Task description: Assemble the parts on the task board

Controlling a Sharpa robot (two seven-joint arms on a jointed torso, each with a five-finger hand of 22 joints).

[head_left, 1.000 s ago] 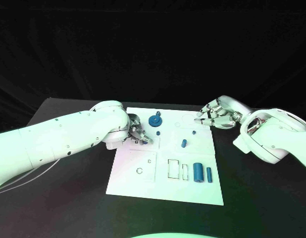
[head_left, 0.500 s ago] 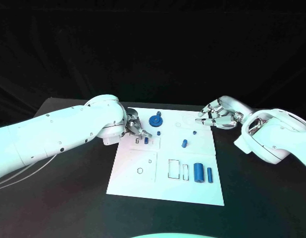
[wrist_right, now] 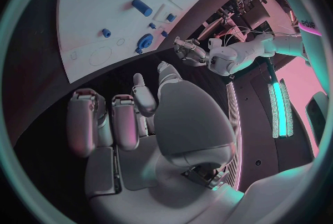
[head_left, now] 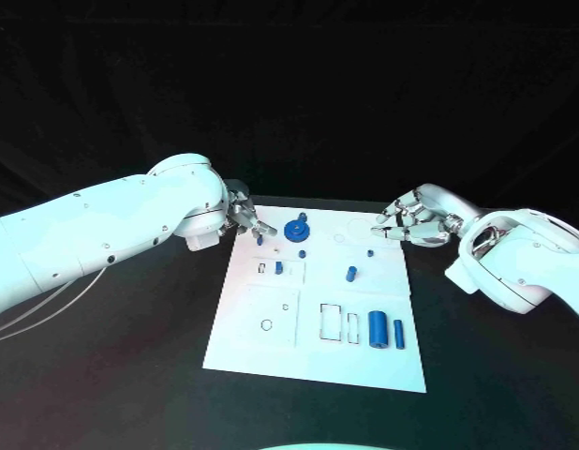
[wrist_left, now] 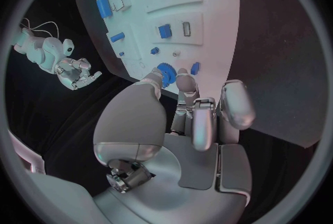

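Observation:
The white task board [head_left: 249, 328] lies in the middle of the black table. A blue gear [head_left: 296, 230] stands near its far edge, with a small peg [head_left: 302, 253] and a blue block [head_left: 277, 267] in a slot just below. My left hand [head_left: 245, 223] hovers over the board's far left corner, fingers apart and empty. A small blue piece [head_left: 259, 240] stands right by its fingertips, also seen as the blue piece [wrist_left: 195, 67] beside the gear [wrist_left: 165, 72]. My right hand [head_left: 411, 220] hangs at the far right corner, loosely curled and holding nothing.
Two blue cylinders [head_left: 375, 329] lie side by side at the board's near right, next to outlined slots [head_left: 330, 320]. A short blue piece [head_left: 350, 274] and a tiny peg [head_left: 368, 251] sit mid-right. Black table surrounds the board on all sides.
My left hand has drawn back from the slot area toward the far left corner, leaving the blue block standing in its slot. The right hand has stayed put.

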